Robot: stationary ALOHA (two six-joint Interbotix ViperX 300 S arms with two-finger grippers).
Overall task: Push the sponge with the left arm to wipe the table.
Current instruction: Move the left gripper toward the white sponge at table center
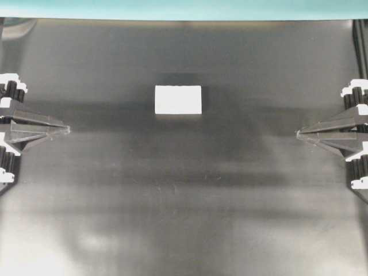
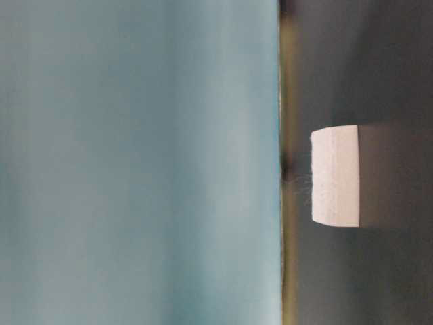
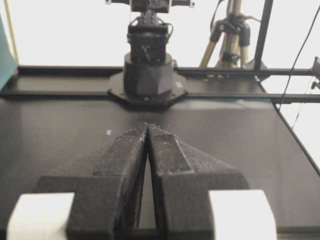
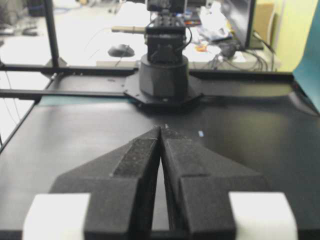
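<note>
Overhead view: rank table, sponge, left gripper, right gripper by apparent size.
1. table
2. left gripper and right gripper: alike, both cut off at the frame edge
3. sponge

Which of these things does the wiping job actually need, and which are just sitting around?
Needed:
- sponge, alone mid-table, touched by nothing
- left gripper, shut
- table, the dark surface

Just there:
- right gripper, shut, well clear of the sponge
- teal strip along the far edge
</note>
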